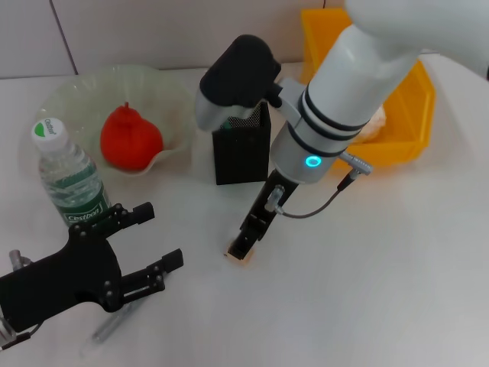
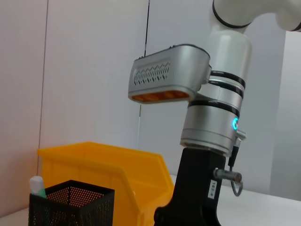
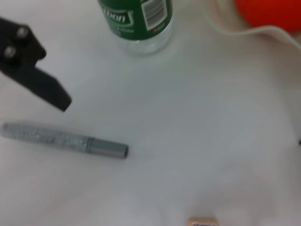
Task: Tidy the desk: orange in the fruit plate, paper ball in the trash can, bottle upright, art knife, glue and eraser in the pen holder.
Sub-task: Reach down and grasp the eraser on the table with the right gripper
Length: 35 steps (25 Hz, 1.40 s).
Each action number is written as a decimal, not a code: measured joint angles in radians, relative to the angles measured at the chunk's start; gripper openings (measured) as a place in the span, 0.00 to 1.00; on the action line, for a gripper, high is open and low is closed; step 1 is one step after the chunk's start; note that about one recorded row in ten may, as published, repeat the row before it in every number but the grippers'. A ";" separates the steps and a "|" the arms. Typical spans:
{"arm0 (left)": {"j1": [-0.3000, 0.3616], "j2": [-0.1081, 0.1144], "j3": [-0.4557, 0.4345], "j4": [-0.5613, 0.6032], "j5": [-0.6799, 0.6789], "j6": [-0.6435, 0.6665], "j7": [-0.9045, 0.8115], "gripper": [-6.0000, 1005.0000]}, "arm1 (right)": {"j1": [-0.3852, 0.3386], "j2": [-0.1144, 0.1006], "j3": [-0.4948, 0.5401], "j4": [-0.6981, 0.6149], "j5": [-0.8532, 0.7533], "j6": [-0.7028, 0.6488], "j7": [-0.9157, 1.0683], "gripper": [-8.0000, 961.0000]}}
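1. Eraser (image 1: 235,253), in the head view, lies on the bench's middle, directly under the right pincer (image 1: 246,243), lowered there presumably to take it; whether its jaws are apart I cannot tell. Behind it stands the pen holder (image 1: 241,157). The orange (image 1: 130,140) sits in the fruit plate (image 1: 69,92) and the bottle (image 1: 70,180) stands upright near the left edge. The left pincer (image 1: 157,245) waits near the front-left corner, jaws apart and empty.
2. Left wrist view: the pen holder's mesh rim and the trash can (image 2: 108,165) behind it.
3. Right wrist view: a grey pen-like tool (image 3: 63,140) lies flat, likely the art knife.
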 joint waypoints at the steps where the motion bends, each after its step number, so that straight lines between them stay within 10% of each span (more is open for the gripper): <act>1: 0.000 0.000 0.000 0.000 0.000 0.000 0.000 0.80 | 0.001 0.000 -0.013 0.000 0.004 0.003 0.004 0.85; 35: 0.010 0.025 0.005 0.000 0.052 0.032 -0.006 0.80 | 0.022 0.000 -0.224 -0.016 0.029 0.105 0.125 0.85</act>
